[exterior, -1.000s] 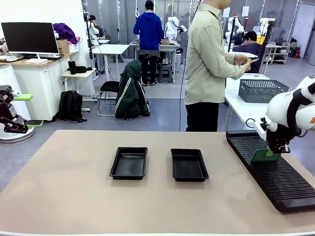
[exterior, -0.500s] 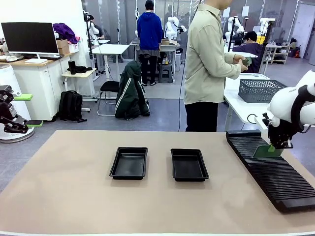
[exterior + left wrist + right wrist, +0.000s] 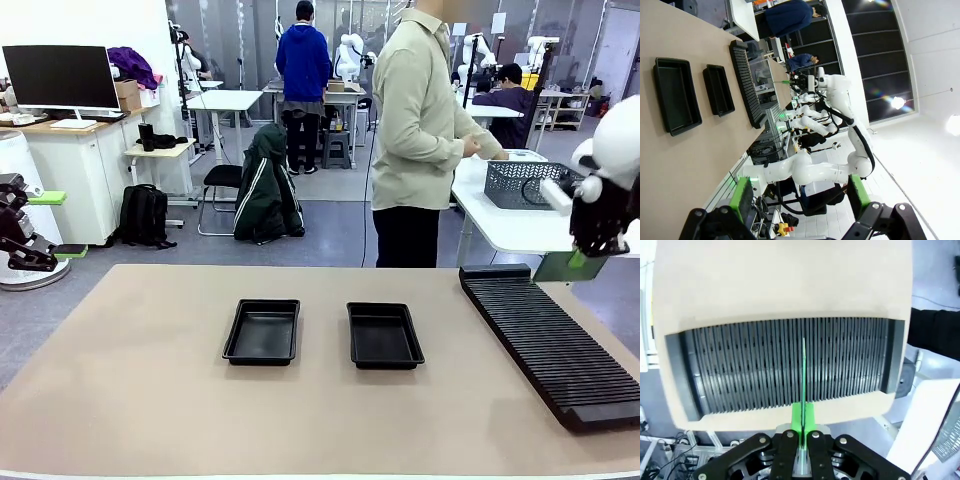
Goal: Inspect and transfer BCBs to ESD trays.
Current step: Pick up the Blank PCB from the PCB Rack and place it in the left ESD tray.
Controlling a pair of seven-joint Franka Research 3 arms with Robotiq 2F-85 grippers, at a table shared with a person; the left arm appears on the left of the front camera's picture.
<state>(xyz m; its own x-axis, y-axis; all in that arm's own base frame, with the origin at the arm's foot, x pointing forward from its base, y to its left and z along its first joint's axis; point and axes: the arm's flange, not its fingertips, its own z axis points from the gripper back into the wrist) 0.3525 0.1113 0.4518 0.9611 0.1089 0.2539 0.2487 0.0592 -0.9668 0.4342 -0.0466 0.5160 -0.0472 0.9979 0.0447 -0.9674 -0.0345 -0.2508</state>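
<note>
The right gripper (image 3: 802,439) is clamped on a BCB (image 3: 562,266), a thin, flat green board seen edge-on from the wrist, held in the air over the black ribbed rack (image 3: 545,340). The left gripper (image 3: 800,200) gapes wide and holds nothing. Two shallow black ESD trays (image 3: 262,331) lie mid-table.

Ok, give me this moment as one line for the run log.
right gripper: shut on BCB, held above rack | left gripper: open, beyond table's left edge | ESD trays: both empty

No legible text, labels or numbers, far background seemingly too blurred
</note>
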